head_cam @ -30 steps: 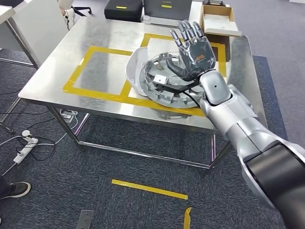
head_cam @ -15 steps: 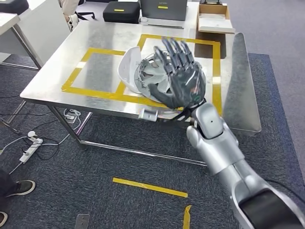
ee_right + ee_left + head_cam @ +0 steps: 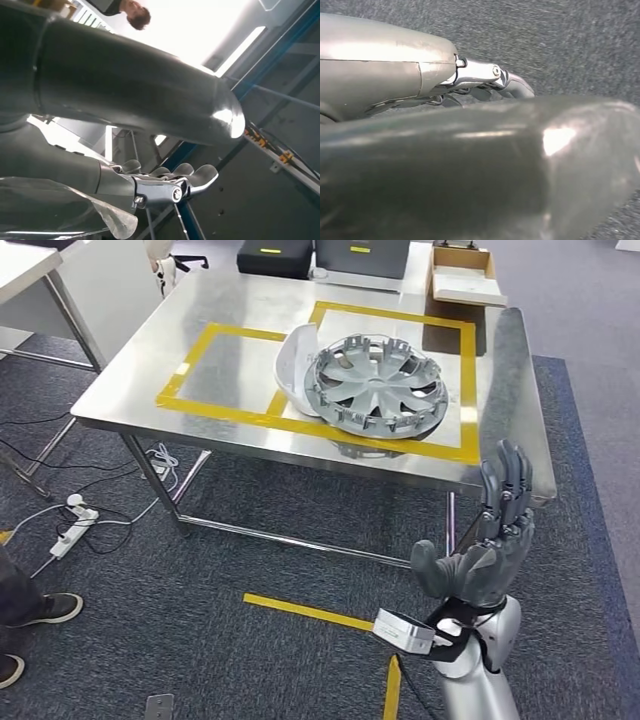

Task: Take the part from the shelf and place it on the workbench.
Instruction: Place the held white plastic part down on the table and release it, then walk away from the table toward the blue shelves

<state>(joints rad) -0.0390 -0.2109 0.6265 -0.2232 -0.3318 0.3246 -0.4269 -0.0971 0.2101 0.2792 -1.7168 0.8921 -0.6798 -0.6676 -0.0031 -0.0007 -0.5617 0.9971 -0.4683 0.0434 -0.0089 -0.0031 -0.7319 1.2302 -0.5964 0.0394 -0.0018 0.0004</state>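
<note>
The wheel cover lies flat on the worktop, overlapping a white part at its 9 o'clock. My right hand hangs below the edge, fingers spread, holding nothing; I judge it should clear the worktop's rim. Left hand: cannot tell.

Your white part sits half hidden behind the wheel cover on the bench. Your left hand is largely blocked by a blurred thumb.
</note>
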